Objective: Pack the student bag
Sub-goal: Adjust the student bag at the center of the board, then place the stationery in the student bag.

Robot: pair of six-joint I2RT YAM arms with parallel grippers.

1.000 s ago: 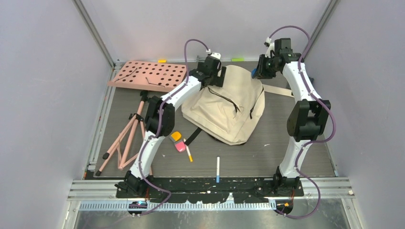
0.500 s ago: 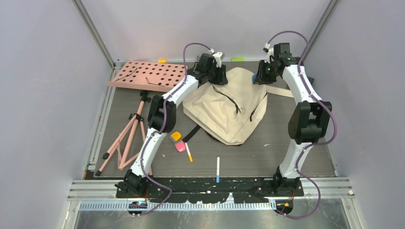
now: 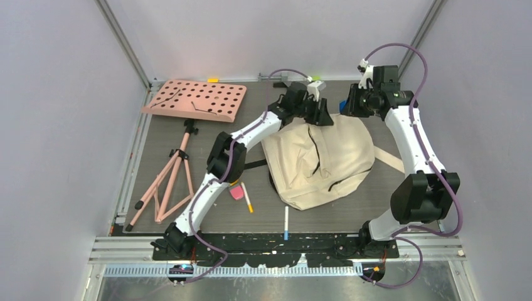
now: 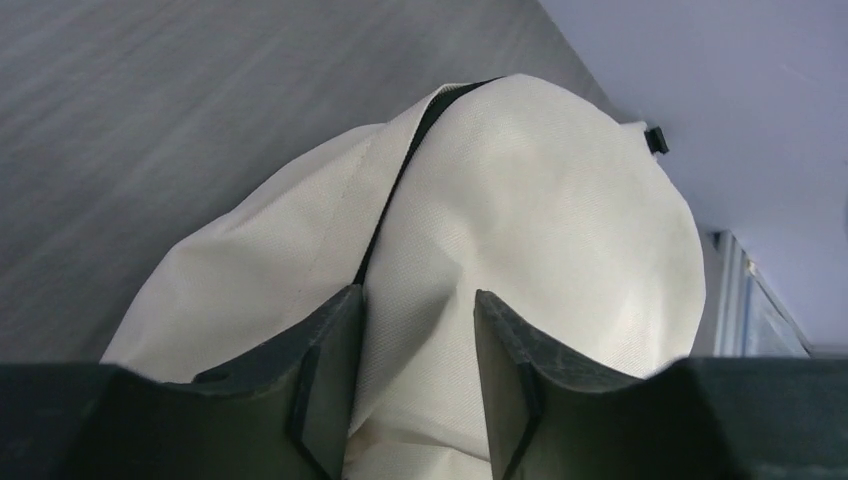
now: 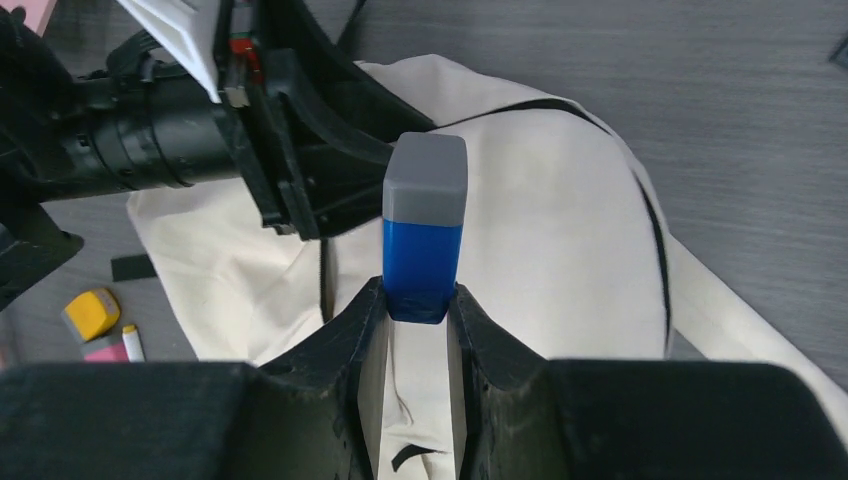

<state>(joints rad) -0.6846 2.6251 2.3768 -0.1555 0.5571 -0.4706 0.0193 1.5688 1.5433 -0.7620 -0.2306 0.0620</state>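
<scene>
I work over a dark ribbed table (image 3: 157, 138). The student bag (image 3: 326, 166), a cream backpack, lies slumped in the middle of it, between my two arms, its far edge right under both my tools.

At the far left lies a pink perforated board (image 3: 194, 99). Near it, at the left, lies a folded pink tripod (image 3: 166, 182).

My left gripper (image 4: 415, 310) is partly open over a ridge of the bag's cream fabric, just beside the black zipper line. The cloth fills the gap between both fingers.

My right gripper (image 5: 418, 292) grasps a blue block with a grey cap (image 5: 423, 240) by its lower end, upright, above the bag.

A pink and yellow eraser (image 3: 236, 192), an orange-tipped marker (image 3: 248, 202) and a blue-tipped pen (image 3: 286, 223) lie on the near side of the table.

I judge the step is to hold the bag's mouth up for the block. I cannot tell whether the zipper is open. To do it well, I should pinch the fabric and lift it straight up, confirm a gap, then lower the block in before releasing it, clear of my left fingers.
</scene>
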